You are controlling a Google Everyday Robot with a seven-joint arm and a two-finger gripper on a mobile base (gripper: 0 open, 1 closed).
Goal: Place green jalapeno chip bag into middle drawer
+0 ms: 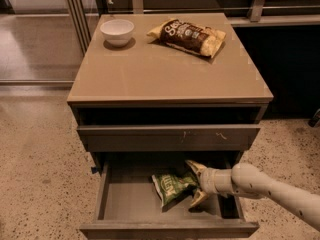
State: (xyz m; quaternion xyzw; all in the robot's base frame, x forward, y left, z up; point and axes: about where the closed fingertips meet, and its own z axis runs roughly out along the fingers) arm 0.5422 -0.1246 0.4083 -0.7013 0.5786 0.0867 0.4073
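Note:
The green jalapeno chip bag (172, 186) lies on the grey floor of the pulled-out middle drawer (125, 203), right of its centre. My gripper (191, 184) reaches into the drawer from the right at the end of the pale arm. Its fingers are spread apart, one above and one below the bag's right end. The gripper is open and the bag rests on the drawer floor.
A shut drawer front with pale scratch marks (170, 136) sits above the open one, under a dark open slot (170, 115). A white bowl (117, 31) and a brown-and-yellow chip bag (189, 35) lie on the cabinet top. Speckled floor surrounds the cabinet.

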